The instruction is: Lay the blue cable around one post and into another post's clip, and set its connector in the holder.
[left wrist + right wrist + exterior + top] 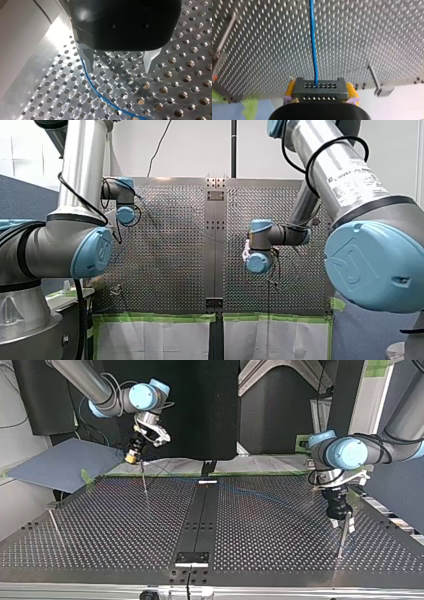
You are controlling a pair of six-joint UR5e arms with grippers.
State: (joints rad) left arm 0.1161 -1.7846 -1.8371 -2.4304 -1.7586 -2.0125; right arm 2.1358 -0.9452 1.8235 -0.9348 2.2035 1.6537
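My R gripper [320,93] clamps the connector [320,87]; blue cable [313,37] leaves it at 12 o'clock. My L gripper [119,65] is wide open, empty, cable just beside one finger.

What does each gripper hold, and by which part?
My right gripper grips the blue cable's grey connector by its sides; my left gripper holds nothing.

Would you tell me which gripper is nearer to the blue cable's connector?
Right. My right gripper clamps the connector; my left gripper hangs open across the table, the cable beside one finger.
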